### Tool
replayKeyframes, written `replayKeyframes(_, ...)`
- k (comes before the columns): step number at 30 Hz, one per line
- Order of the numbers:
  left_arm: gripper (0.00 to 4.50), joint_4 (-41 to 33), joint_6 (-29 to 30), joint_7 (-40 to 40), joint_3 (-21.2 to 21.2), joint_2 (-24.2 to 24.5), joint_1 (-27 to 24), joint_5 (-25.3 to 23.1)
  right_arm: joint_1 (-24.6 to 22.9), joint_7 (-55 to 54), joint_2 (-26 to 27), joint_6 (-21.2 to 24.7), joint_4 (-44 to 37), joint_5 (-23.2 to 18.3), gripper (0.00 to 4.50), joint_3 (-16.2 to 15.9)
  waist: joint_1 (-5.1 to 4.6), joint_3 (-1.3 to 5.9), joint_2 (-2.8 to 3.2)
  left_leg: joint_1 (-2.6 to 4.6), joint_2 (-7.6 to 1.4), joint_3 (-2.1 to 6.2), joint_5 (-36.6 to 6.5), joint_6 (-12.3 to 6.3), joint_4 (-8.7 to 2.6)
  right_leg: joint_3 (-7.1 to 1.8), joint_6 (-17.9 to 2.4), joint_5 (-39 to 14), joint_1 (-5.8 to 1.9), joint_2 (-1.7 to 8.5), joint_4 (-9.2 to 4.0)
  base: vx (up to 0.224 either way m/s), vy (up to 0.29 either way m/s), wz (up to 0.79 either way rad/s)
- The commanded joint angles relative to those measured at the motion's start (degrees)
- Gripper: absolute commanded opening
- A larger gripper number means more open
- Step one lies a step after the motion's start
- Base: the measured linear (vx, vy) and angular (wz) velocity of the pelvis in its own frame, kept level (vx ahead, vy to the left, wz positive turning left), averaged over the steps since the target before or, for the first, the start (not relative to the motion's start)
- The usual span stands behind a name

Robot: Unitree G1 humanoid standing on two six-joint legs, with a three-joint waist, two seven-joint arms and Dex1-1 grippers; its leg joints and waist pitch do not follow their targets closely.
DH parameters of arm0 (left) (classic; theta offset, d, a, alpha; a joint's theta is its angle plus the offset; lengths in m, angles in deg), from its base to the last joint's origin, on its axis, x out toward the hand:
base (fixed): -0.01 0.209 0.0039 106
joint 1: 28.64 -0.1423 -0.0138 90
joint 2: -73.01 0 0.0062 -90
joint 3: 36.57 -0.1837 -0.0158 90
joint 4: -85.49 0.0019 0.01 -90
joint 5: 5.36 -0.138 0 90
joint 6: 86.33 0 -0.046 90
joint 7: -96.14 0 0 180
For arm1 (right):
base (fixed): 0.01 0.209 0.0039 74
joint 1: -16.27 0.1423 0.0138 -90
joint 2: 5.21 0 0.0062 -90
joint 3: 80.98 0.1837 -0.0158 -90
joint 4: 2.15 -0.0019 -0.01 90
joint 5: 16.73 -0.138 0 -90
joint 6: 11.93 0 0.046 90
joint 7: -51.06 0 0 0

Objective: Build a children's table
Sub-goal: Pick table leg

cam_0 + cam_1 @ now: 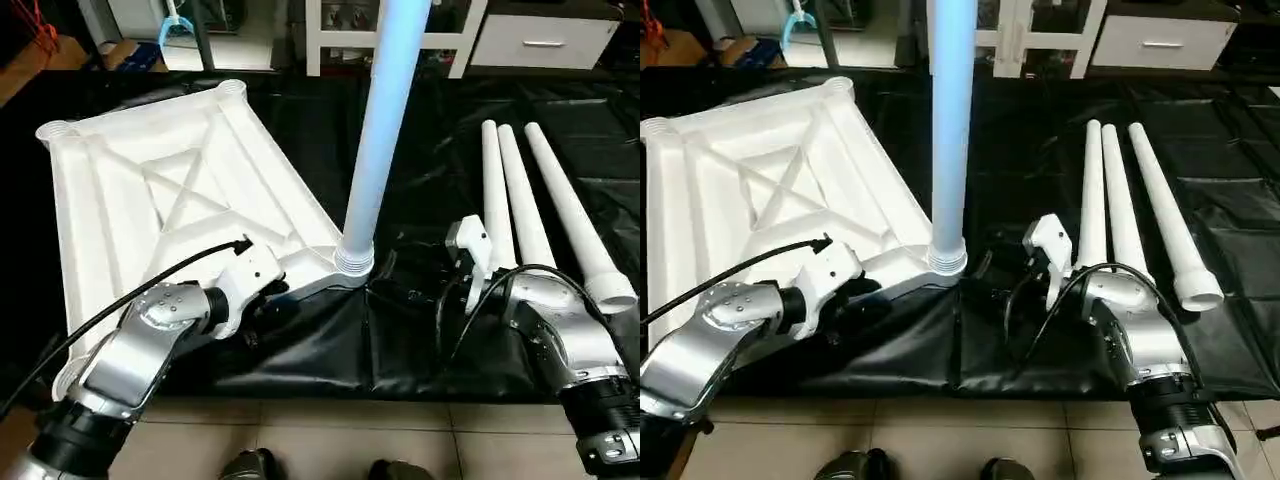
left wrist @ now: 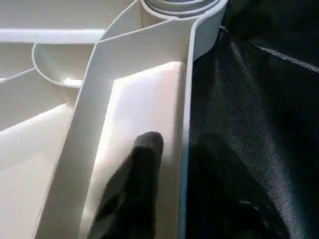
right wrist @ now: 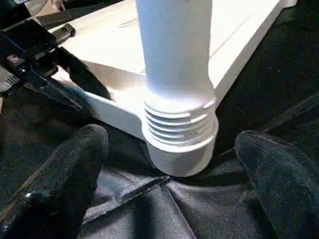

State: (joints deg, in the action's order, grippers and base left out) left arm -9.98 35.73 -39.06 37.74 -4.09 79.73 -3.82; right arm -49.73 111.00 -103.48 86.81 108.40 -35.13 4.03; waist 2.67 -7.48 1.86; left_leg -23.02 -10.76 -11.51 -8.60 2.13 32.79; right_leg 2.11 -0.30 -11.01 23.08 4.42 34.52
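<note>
The white tabletop (image 1: 150, 190) lies underside up on a black cloth, its X ribs showing. One white leg (image 1: 375, 130) stands upright in the near right corner socket (image 1: 353, 262), its threaded collar showing in the right wrist view (image 3: 179, 124). My left gripper (image 2: 184, 169) is shut on the tabletop's near rim beside that socket, with one finger (image 2: 144, 159) inside the wall and the other outside. My right gripper (image 3: 172, 139) is open at the foot of the upright leg, its fingers (image 3: 75, 164) apart from the leg on either side. Three more legs (image 1: 520, 200) lie side by side on the right.
The black cloth (image 1: 300, 360) ends near me at a tiled floor (image 1: 300, 430). White shelving (image 1: 400, 40) and a drawer unit (image 1: 540, 40) stand at the back. A black cable (image 1: 130, 295) runs along my left forearm.
</note>
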Motion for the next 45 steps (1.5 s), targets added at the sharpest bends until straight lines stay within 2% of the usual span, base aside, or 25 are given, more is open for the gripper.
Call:
replayKeyframes(1, 1.09, 1.82, -0.07, 0.10, -0.53, 0.15, -0.40, 0.06, -0.60, 0.01, 0.10, 0.29, -1.12, -0.29, 4.50, 0.17, -0.02, 4.15, -0.17, 1.98, -2.38, 1.16, -11.73, -4.53, -3.41, -1.95, -15.34, -8.01, -1.95, 3.13, -3.78, 0.000, 0.000, 0.00)
replayKeyframes(8, 0.44, 2.19, -0.95, 1.19, -0.84, 0.23, -0.67, 0.40, -0.43, 0.29, 0.36, 0.16, -0.73, 0.04, 4.50, -0.14, -0.07, 4.10, -0.15, 1.95, -2.39, 1.19, -11.77, -4.19, -3.50, -1.99, -14.89, -8.01, -1.86, 3.14, -3.81, 0.000, 0.000, 0.00)
replayKeyframes(13, 0.06, 2.57, -3.11, 2.41, -1.43, -0.08, -1.00, 0.99, 1.56, 0.11, 1.25, -1.31, 2.39, 1.02, 4.50, -0.20, -0.16, 3.94, -0.15, 1.84, -2.34, 1.21, -11.92, -4.32, -3.56, -1.97, -14.98, -8.36, -1.82, 3.19, -3.84, 0.000, 0.000, 0.00)
replayKeyframes(17, 0.06, 2.34, -4.45, 4.19, -2.28, -0.20, -1.32, 1.61, 4.19, -0.10, 2.44, -3.71, 6.78, 2.54, 4.50, -0.87, -0.23, 3.87, -0.18, 1.93, -2.38, 1.17, -12.28, -3.98, -3.59, -2.00, -15.24, -8.55, -1.68, 3.20, -3.83, 0.000, 0.000, 0.00)
replayKeyframes(20, 0.06, 1.52, -4.75, 5.26, -3.18, -0.34, -1.50, 1.92, 6.55, 0.41, 3.15, -4.69, 9.43, 3.09, 4.50, -1.19, -0.27, 3.95, -0.27, 1.87, -2.36, 1.14, -10.68, -4.59, -3.49, -1.99, -15.56, -6.56, -1.80, 3.15, -3.56, 0.000, 0.000, 0.00)
replayKeyframes(26, 0.06, 1.19, -4.97, 6.50, -3.75, -0.71, -1.53, 2.17, 9.22, 4.27, 3.18, -7.32, 13.01, 4.56, 4.50, -2.45, -0.01, 3.75, -0.32, 1.99, -2.51, 1.02, -10.79, -5.13, -3.54, -1.99, -15.74, -6.85, -1.64, 3.18, -3.64, 0.000, 0.000, 0.00)
replayKeyframes(33, 0.06, 0.94, -5.26, 7.69, -4.65, -0.85, -1.64, 2.16, 11.29, 7.00, 3.08, -11.89, 17.31, 7.25, 4.50, -4.55, 0.08, 3.58, -0.43, 2.00, -2.61, 1.07, -12.70, -4.41, -3.77, -2.08, -15.32, -10.25, -1.54, 3.31, -3.93, 0.000, 0.000, 0.00)
replayKeyframes(34, 0.06, 0.99, -5.29, 7.69, -4.70, -0.86, -1.53, 2.14, 12.04, 7.32, 2.75, -13.51, 18.97, 8.80, 4.50, -5.44, 0.14, 3.57, -0.38, 2.04, -2.61, 1.07, -12.73, -4.35, -3.79, -2.06, -15.22, -10.35, -1.52, 3.28, -3.95, 0.000, 0.000, 0.00)
replayKeyframes(38, 0.06, 0.70, -5.29, 8.15, -4.57, -0.85, -1.49, 2.28, 13.38, 7.39, 2.88, -15.31, 21.78, 9.55, 4.50, -5.33, 0.11, 3.55, -0.42, 2.07, -2.60, 1.01, -13.35, -4.03, -3.81, -2.11, -15.38, -11.03, -1.44, 3.33, -4.01, 0.000, 0.000, 0.00)
replayKeyframes(45, 0.06, 0.02, -5.14, 8.67, -4.73, -0.71, -2.00, 2.23, 14.60, 8.64, 4.13, -16.91, 24.98, 9.43, 4.50, -4.89, 0.18, 3.72, -0.48, 1.93, -2.66, 0.94, -11.89, -5.27, -3.69, -2.07, -15.95, -8.99, -1.54, 3.34, -3.80, 0.000, 0.000, 0.00)
